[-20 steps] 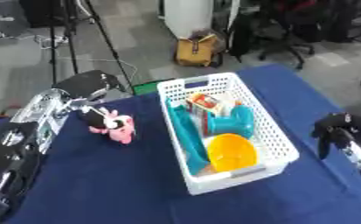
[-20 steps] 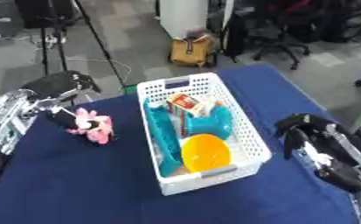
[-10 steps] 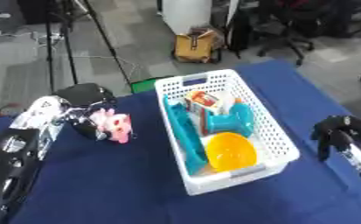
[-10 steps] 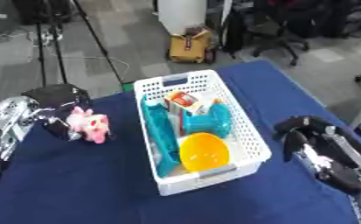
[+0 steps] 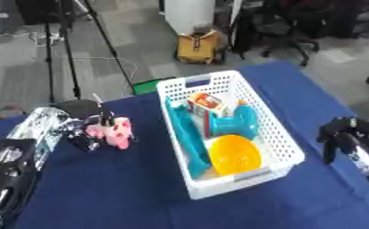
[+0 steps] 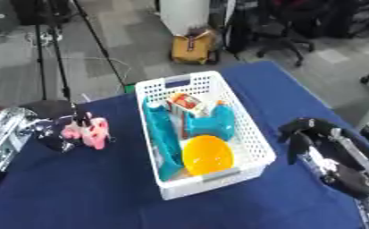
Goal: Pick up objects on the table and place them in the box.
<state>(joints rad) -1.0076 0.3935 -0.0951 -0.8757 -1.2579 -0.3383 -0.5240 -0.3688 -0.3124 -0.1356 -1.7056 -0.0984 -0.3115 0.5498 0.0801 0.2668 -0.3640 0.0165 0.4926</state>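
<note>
A small pink toy lies on the blue table left of the white basket. My left hand sits against the toy's left side. Its dark fingers curl round the toy, with one finger over the top. The basket holds a yellow bowl, teal pieces and a red-and-white carton. My right hand hangs at the right, clear of the basket, fingers relaxed and holding nothing.
The blue table ends just behind the basket; beyond it is grey floor with a tripod, a yellow bag and office chairs. My silver left forearm lies along the table's left side.
My left hand has come down from above and behind the pink toy and closed round it. The toy stays in place. The right hand has hardly moved.
</note>
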